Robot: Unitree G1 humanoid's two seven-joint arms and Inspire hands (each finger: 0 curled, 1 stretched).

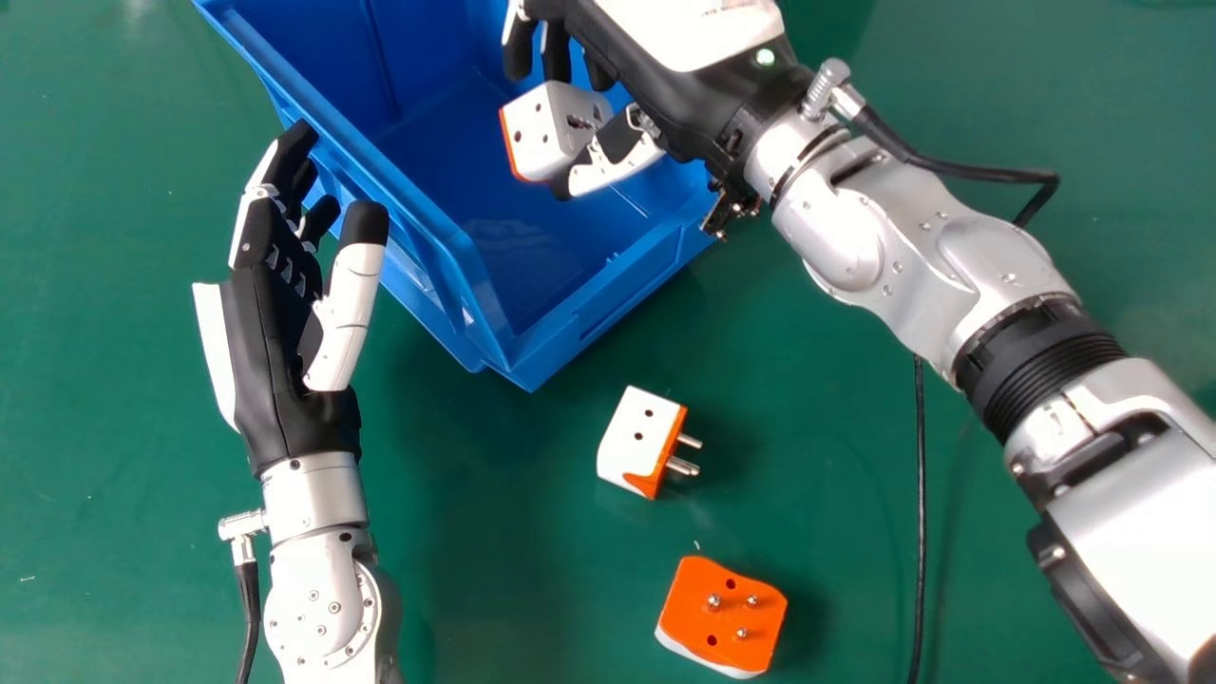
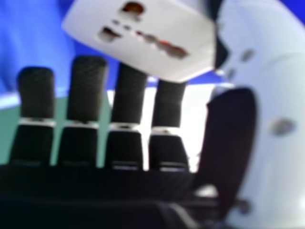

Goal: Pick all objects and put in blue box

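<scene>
The fingers (image 1: 518, 47) and thumb (image 1: 617, 157) of the right hand (image 1: 698, 104) pinch a white adapter (image 1: 546, 133) above the blue box (image 1: 617, 294), probably so that opening them will let it fall inside. The left hand (image 1: 266, 351), its fingers partly bent, is beside the box, perhaps for steadying. The right hand view gives the adapter's slotted face closely; the head view gives its orange edge, also a small adapter (image 1: 632, 437) and an orange adapter (image 1: 727, 608) on the worktop (image 1: 494, 570).

no legible text, no readable labels, brands or numbers — no signs either
</scene>
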